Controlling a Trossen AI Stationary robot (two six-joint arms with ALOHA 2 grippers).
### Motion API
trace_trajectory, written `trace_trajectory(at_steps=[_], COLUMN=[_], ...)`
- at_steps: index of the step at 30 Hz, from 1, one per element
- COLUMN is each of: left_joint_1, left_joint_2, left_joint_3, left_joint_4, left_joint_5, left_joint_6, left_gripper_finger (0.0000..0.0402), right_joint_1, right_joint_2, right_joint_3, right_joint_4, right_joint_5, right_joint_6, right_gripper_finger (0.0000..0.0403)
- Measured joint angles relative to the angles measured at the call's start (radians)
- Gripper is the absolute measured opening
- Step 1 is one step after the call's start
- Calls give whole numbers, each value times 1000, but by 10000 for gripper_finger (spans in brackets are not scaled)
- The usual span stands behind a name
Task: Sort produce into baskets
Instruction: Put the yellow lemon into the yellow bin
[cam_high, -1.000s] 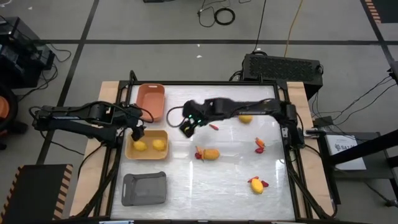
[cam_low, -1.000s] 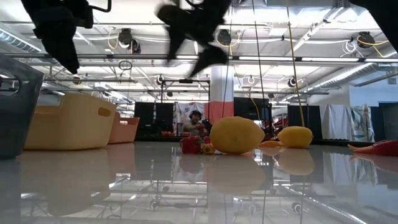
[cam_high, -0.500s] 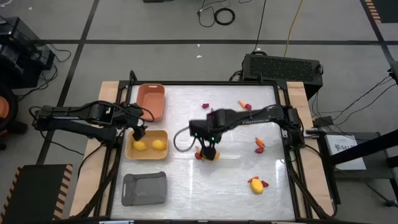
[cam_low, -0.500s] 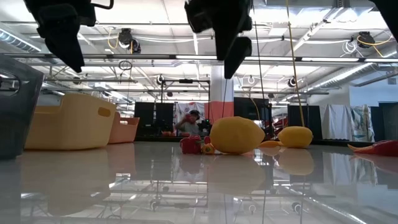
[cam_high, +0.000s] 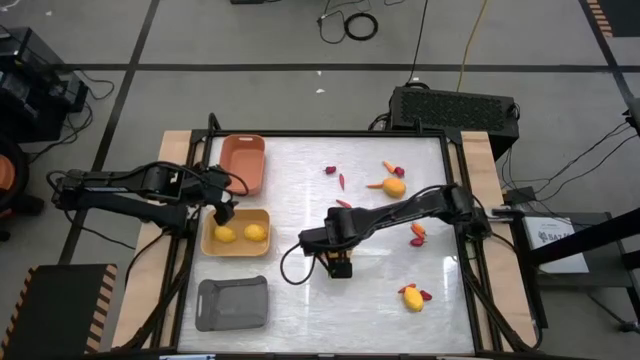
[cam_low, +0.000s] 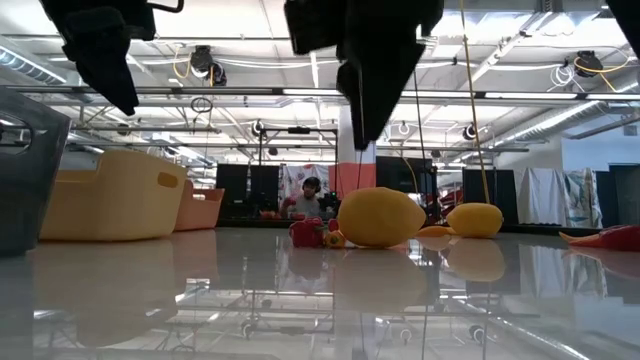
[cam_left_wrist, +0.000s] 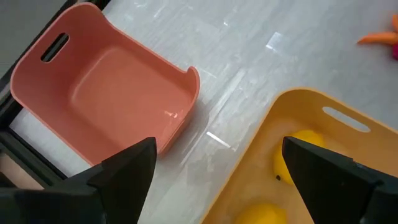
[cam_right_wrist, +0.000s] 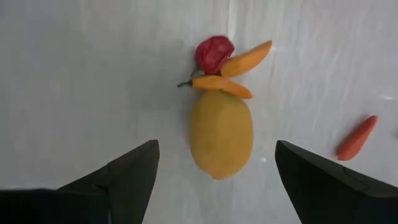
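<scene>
Leftmost, the left gripper hangs over the yellow basket's rim, jaws spread wide with nothing in them. That basket holds two yellow fruits. The salmon basket sits just behind it and the grey basket in front, all along the tabletop's left side.

Mid-tabletop, the right gripper hovers directly above a yellow fruit, jaws released on either side of it, not touching. A red berry and two orange sticks lie against that fruit's end.

More fruit and sticks are scattered to the right.
</scene>
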Motion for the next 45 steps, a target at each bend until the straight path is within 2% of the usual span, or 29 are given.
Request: trace_trajectory(at_steps=[19,33,36,42,45], left_joint_1=[0,0,0,0,0], left_joint_2=[0,0,0,0,0], left_joint_3=[0,0,0,0,0], left_joint_4=[3,16,19,18,16], left_joint_5=[-4,-4,-4,-3,-3], left_joint_6=[24,23,23,45,51], left_gripper_finger=[354,354,354,354,354], right_joint_1=[-24,-26,-26,-26,-26], right_joint_2=[149,164,164,164,163], right_joint_3=[0,0,0,1,20], right_joint_4=[-22,-9,-10,-18,-53], right_joint_5=[0,-5,-5,-8,-64], right_joint_6=[11,13,13,51,72], right_gripper_finger=[313,313,298,233,215])
